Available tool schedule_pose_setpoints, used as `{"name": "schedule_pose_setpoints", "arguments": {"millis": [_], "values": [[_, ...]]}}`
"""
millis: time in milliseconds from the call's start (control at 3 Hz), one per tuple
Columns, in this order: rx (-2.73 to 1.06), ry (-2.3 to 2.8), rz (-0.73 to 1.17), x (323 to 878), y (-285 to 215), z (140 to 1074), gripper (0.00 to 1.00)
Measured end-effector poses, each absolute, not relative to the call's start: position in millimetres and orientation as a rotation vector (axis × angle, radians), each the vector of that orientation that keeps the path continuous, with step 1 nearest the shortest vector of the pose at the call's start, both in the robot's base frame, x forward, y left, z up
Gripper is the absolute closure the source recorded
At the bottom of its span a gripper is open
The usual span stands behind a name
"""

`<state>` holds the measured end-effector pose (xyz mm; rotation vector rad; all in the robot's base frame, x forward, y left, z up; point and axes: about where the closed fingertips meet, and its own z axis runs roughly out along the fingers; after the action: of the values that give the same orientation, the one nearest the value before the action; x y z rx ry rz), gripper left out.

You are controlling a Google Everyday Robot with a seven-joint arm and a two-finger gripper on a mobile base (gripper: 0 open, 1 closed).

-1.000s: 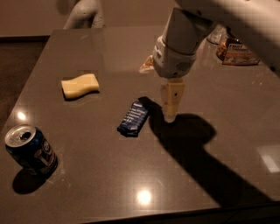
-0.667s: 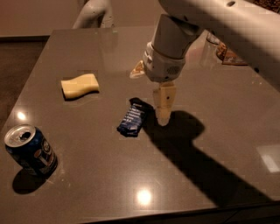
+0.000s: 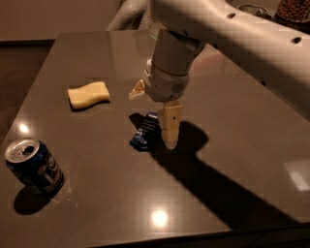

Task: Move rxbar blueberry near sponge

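Note:
The rxbar blueberry (image 3: 145, 131) is a small dark blue foil bar lying flat near the middle of the dark table (image 3: 232, 145). My gripper (image 3: 170, 138) hangs straight down from the white arm, its tip right beside the bar's right edge, close to the tabletop. The arm hides part of the bar's far end. The sponge (image 3: 88, 94) is pale yellow with wavy sides and lies to the upper left of the bar, well apart from it.
A blue drink can (image 3: 35, 166) stands at the table's front left corner. The gripper's other finger is just behind the gripper's wrist. A container with brown contents (image 3: 293, 9) is at the far right back.
The arm and gripper have moved left and a little toward the front, from right of the bar to right up against it. The bar, sponge and can have not moved.

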<state>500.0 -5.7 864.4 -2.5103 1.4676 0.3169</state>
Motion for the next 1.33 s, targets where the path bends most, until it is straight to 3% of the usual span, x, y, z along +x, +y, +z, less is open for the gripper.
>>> {"name": "schedule_pose_setpoints", "arguments": {"millis": [333,1333], "values": [[-2.543,1.463,0.334,496,-3,853,0.17],[-2.619,1.476,0.31,495,-12,839,0.87]]}}
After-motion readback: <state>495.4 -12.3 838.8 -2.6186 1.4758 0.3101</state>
